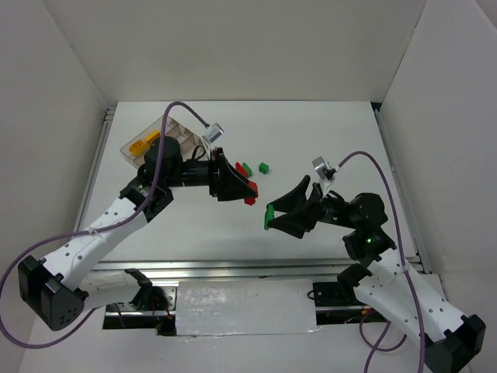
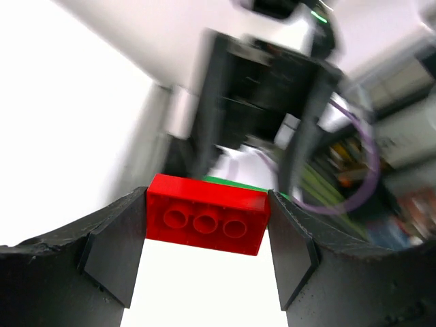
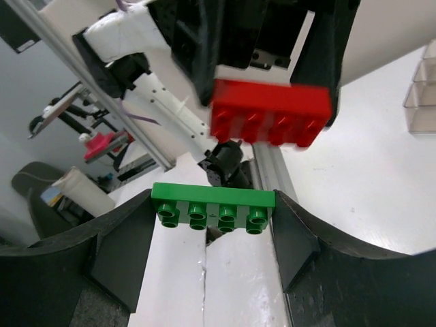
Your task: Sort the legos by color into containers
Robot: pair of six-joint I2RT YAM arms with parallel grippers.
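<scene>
Legos are pictured split between two arms, the bench and the tray. A red lego [image 2: 206, 214] is gripped by its ends between the fingers of the left end effector [image 1: 248, 187] and held above the middle of the bench [image 1: 326, 132]. A green lego [image 3: 213, 208] is clamped the same way in the right end effector [image 1: 269, 216], at about 4 o'clock from the red lego and just apart from it. The two end effectors are pointed toward each other.

A loose red lego [image 1: 239, 167] and a loose green lego [image 1: 247, 167] are seen side by side on the bench at 12 o'clock from the left end effector. A second loose green lego [image 1: 264, 166] lies near them toward 3 o'clock. The tray [image 1: 167, 128] is set at 10 o'clock on the bench, partly hidden by the left arm. Yellow legos [image 1: 140, 145] are seen inside it at its 9 o'clock end.
</scene>
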